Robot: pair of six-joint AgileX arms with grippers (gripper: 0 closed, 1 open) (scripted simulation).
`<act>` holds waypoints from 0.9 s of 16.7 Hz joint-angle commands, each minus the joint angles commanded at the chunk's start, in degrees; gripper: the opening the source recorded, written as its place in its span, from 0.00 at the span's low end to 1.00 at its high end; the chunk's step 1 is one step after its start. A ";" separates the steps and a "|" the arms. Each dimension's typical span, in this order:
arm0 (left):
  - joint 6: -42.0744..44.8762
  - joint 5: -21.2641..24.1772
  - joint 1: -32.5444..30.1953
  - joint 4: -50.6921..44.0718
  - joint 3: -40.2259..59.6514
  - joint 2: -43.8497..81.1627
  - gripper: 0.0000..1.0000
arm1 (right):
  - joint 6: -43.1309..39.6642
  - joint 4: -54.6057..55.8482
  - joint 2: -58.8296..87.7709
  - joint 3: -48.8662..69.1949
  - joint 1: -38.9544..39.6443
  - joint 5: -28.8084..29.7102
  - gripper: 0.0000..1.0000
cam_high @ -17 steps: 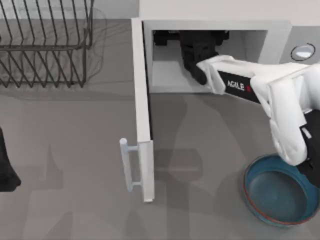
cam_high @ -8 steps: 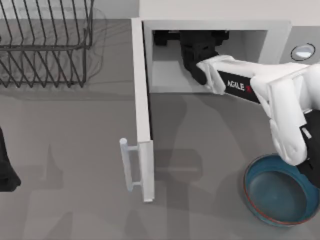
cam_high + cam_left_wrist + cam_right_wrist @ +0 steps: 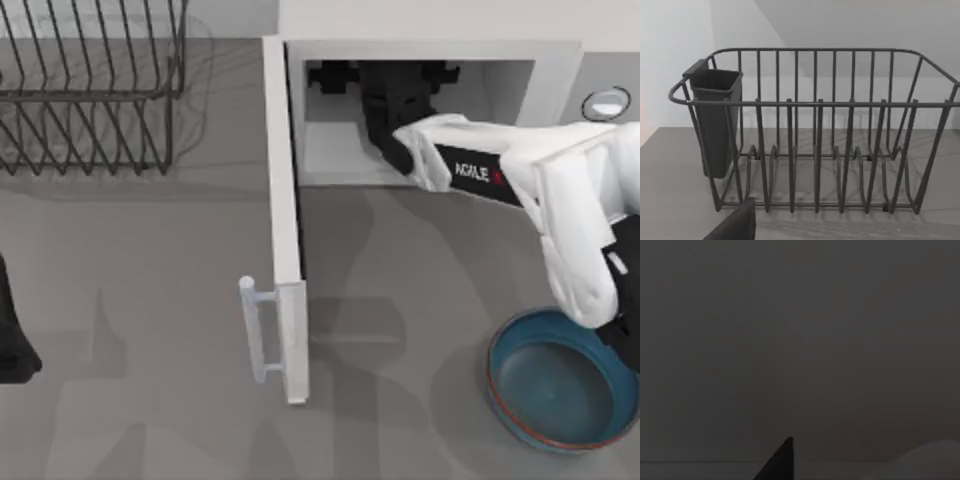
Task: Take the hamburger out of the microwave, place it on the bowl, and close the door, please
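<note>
Got my right gripper (image 3: 385, 75) reaching deep into the microwave (image 3: 540, 75) past the swung-open door (image 3: 283, 220) for the hamburger, can't tell if it's gripping anything; bowl (image 3: 555, 385) waits nearby.

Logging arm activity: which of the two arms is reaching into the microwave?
The right arm: its right gripper is inside the microwave cavity; the left gripper sits at the table's left edge.

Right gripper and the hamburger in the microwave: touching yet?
Cannot tell. In the top view the right gripper is deep inside the microwave cavity, hiding any contact; the right wrist view is dark.
</note>
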 joint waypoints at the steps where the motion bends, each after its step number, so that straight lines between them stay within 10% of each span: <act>1: 0.00 0.00 0.00 0.00 0.00 0.00 1.00 | 0.17 1.38 -1.26 -2.49 0.50 0.47 0.00; 15: 0.00 0.00 0.00 0.00 0.00 0.00 1.00 | 3.84 30.46 -27.44 -61.51 11.15 10.45 0.00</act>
